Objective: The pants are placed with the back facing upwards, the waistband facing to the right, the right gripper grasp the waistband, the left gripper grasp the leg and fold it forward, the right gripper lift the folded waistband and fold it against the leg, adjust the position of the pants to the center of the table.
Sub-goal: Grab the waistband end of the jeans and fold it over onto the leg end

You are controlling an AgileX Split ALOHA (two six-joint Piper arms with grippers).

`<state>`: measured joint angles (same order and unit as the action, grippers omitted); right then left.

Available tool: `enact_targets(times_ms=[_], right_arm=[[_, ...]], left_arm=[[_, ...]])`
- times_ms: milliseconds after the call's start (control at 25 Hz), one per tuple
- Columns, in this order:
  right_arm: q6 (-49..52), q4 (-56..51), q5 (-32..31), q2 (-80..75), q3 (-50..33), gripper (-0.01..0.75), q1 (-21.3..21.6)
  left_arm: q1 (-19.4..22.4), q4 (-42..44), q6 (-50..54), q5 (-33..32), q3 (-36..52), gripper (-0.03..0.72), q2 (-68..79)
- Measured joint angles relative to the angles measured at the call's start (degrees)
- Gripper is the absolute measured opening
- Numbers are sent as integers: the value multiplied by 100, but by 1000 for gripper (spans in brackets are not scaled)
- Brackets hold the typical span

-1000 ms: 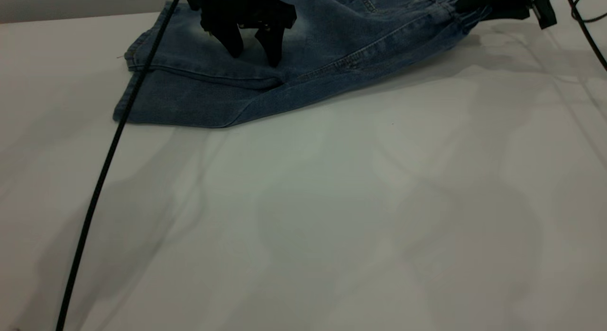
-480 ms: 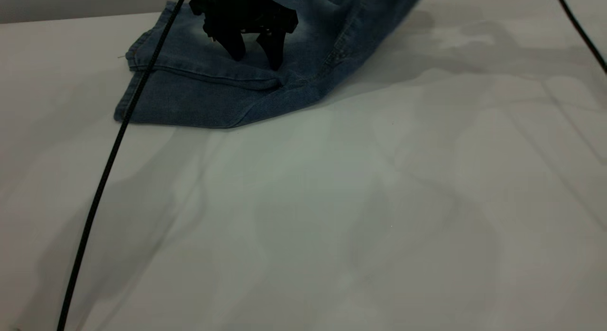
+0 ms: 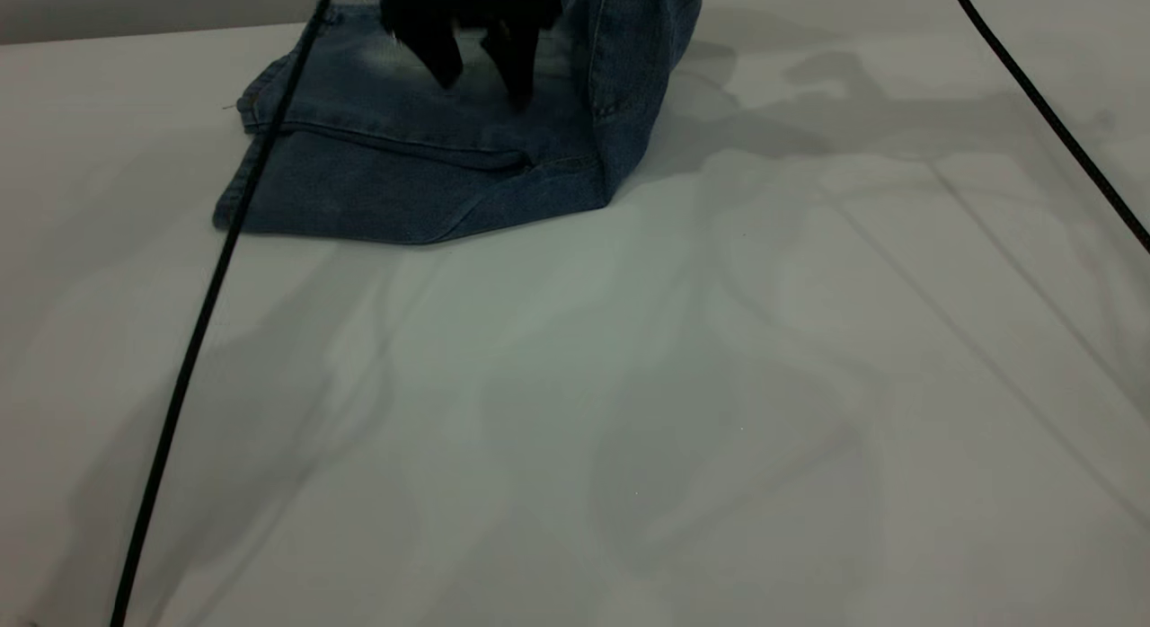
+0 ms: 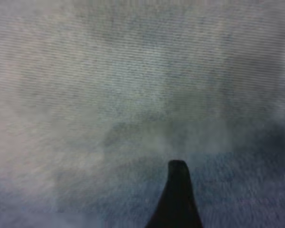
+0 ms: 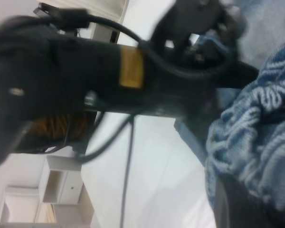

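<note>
White table [image 3: 629, 384], black cable [image 3: 193, 339] across pants [image 3: 377, 173]

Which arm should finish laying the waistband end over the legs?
Right, most likely. Its gripper appears to grip the lifted waistband end of the pants, which already stands raised beside the legs. The left gripper hangs open above the leg fabric, holding nothing.

The pants [image 3: 395, 173] are blue denim cloth, matt, with a visible woven grain and paler, worn patches; stitched seams run along their edges. The bench [image 3: 629, 384] is a smooth, pale, matt surface. The left end effector [image 3: 481, 61] looks like matt black plastic. Two cables [image 3: 193, 339] are black and smooth.
</note>
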<state>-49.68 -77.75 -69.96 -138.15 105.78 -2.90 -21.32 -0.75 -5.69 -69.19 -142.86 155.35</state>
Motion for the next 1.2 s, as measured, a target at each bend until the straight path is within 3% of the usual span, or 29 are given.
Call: enact_targets(times_ms=[160,320,760,1200], right_arm=[[0,-5,-2,-6,0,90,6],[5,-5,-2,-6,2,90,6],[10,-42,4,-6,35,90,6],[67,-43,3,-6,35,90,6]], left_arm=[[28,547,200,-86,-604,540,-122],[171,1125,358,-80,-593,540,-172],[633,960,328,-56,51,540,-230],[696,971,323,-59,59,540,333]])
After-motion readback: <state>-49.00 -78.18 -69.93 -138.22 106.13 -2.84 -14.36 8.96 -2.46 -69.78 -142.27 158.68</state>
